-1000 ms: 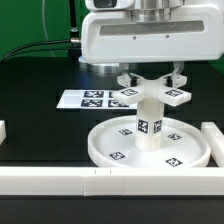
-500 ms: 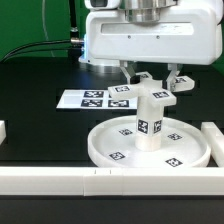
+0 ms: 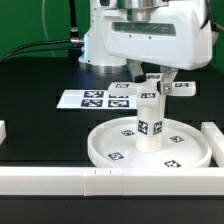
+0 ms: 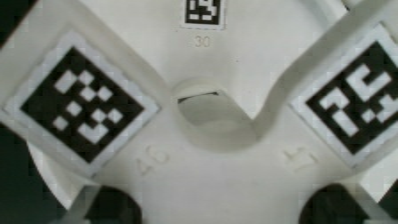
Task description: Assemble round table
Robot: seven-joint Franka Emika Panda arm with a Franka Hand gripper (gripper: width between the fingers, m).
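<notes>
The large round rimmed disc lies flat on the black table. The short cylindrical leg stands upright in its central hub. The small cross-shaped foot sits on top of the leg. My gripper reaches down from above and is shut on the foot. In the wrist view the foot fills the picture with tagged arms spreading out. My gripper holds it between dark fingertips. The leg's top is hidden under the foot.
The marker board lies flat behind the disc. A long white bar runs along the front edge, another bar stands at the exterior view's right, and a short white piece at its left.
My gripper and the foot have turned on top of the leg; the foot's near arms have swung to the exterior view's left. The disc and leg have stayed put.
</notes>
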